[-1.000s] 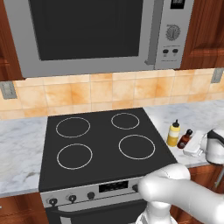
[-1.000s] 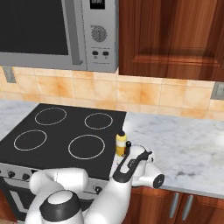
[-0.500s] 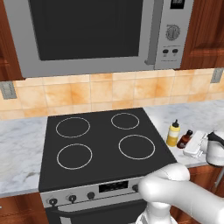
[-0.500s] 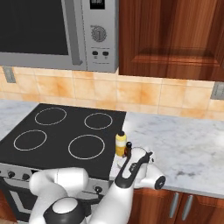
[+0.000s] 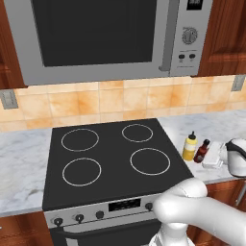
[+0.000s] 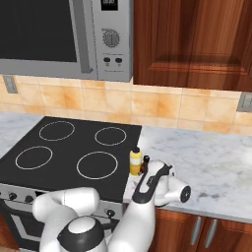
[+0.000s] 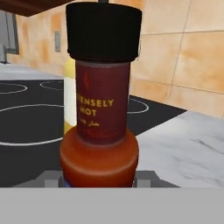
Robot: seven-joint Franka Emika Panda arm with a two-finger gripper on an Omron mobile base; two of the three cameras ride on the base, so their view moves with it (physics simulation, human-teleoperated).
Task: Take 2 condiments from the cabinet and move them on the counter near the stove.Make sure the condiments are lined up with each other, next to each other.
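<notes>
Beside the stove, end effector has retreated rightward.

Glossy white rounded arm, dark joint bands, grey cap

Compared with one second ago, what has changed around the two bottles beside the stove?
Very little has changed. The end effector remains low at the red sauce bottle, which stands on the counter right beside the yellow squeeze bottle. In the right base view the wrist seems to have shifted slightly. The red bottle now stands more upright, while the yellow bottle, the stove and the camera views stayed as they were.
</notes>
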